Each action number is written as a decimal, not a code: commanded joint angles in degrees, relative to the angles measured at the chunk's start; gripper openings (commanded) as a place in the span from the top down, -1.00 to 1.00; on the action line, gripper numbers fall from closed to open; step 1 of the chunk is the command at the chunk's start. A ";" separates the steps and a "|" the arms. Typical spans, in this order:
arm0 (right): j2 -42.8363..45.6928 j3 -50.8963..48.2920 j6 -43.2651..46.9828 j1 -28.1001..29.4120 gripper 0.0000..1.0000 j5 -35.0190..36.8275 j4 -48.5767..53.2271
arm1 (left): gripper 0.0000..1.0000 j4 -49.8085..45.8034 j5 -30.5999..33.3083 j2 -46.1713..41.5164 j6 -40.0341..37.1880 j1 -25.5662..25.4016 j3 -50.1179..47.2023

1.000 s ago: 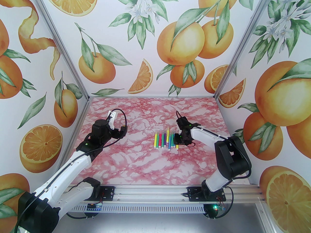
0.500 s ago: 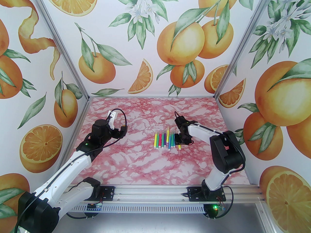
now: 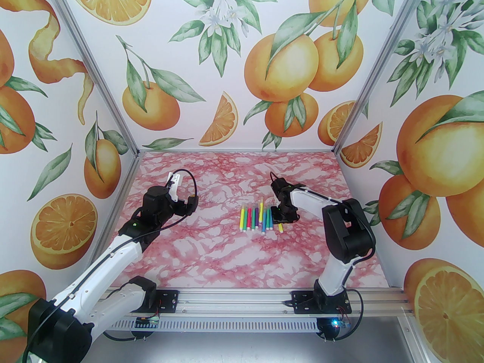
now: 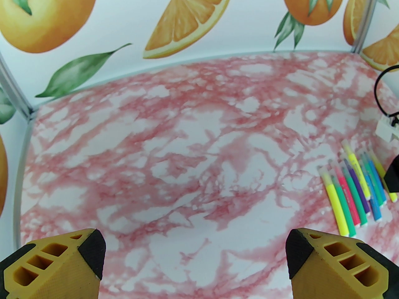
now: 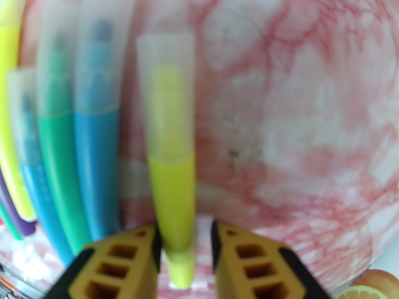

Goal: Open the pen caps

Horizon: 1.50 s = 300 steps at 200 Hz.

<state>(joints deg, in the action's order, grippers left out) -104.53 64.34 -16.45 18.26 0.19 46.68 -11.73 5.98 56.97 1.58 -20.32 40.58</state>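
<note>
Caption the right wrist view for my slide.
Right gripper straddles a capped yellow pen, apart from the other pens.

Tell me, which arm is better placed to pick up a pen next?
The right. The right gripper straddles the yellow pen at the row's end, one finger on each side. The left gripper hangs open, well away from the pens.

Pens (image 3: pixel 257 217) side by side in a row on table (image 3: pixel 211 255), right of centre, caps (image 5: pixel 165 98) at far ends. Right claw (image 5: pixel 186 238) astride rightmost pen (image 5: pixel 173 192), just right of row. Left claw (image 4: pixel 194 254) well apart to the left.
</note>
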 commanded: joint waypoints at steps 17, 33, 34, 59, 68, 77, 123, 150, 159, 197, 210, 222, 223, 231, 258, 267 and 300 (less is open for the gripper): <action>-4.10 -0.07 0.54 -0.55 0.40 5.13 -0.89 | -1.00 1.05 0.14 -1.00 0.96 -0.15 -0.43; -4.18 -0.42 0.79 -0.62 0.44 5.34 -1.22 | -1.00 0.84 0.44 -1.25 1.05 -0.16 -0.55; -4.18 -0.48 0.80 -0.61 0.45 5.39 -1.23 | -1.00 0.83 0.44 -1.29 1.05 -0.16 -0.57; -4.02 -0.90 0.89 -0.76 0.50 5.35 -1.77 | -1.00 0.57 0.86 -1.79 1.22 -0.12 -0.61; -3.88 -1.04 0.89 -0.85 0.51 5.35 -1.94 | -1.00 0.37 0.96 -2.02 1.32 -0.13 -0.60; -3.74 -1.22 0.88 -0.94 0.54 5.20 -2.16 | -1.00 0.29 1.03 -2.19 1.47 -0.14 -0.72; -1.72 -2.44 0.89 -1.56 0.67 5.00 -3.48 | -1.00 -0.44 2.63 -1.64 2.69 -0.16 -0.20; 0.53 -3.07 0.80 -1.74 0.75 4.95 -4.04 | -1.00 -0.65 1.03 -0.34 4.37 -0.14 0.54; 1.35 -3.30 0.80 -1.74 0.76 4.71 -4.07 | -1.00 -0.44 0.45 0.01 5.26 -0.16 0.71; 5.76 -3.54 0.97 -1.65 0.85 3.51 -3.96 | -1.00 1.12 -2.80 0.51 9.31 -0.27 0.51; 7.69 -3.81 1.25 -1.65 0.87 2.97 -4.40 | -1.00 1.42 -4.17 0.83 10.33 -0.34 0.71; 9.87 -4.45 2.06 -1.32 0.89 1.69 -5.69 | -1.00 1.44 -5.20 1.27 11.22 -0.38 1.11; 10.13 -4.55 2.13 -1.27 0.89 1.59 -5.75 | -1.00 1.44 -5.24 1.33 11.32 -0.36 1.14; 11.65 -4.97 2.59 -0.92 0.92 0.10 -6.77 | -1.00 1.49 -5.82 1.76 11.95 -0.40 1.40; 16.15 -6.21 4.08 0.75 0.94 -6.40 -10.37 | -0.99 2.47 -8.79 3.58 14.73 -0.53 2.29; 17.29 -6.66 4.53 1.20 0.94 -8.52 -11.42 | -0.98 3.23 -10.21 4.29 15.82 -0.51 2.41; 20.46 -8.59 6.37 3.49 0.95 -18.39 -15.72 | -0.97 6.60 -16.54 8.35 18.91 -0.78 3.53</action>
<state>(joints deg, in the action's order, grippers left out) -86.21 57.58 -12.47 19.97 -8.32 35.90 -10.11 -3.95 62.63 16.91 -20.67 41.01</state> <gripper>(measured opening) 0.146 0.988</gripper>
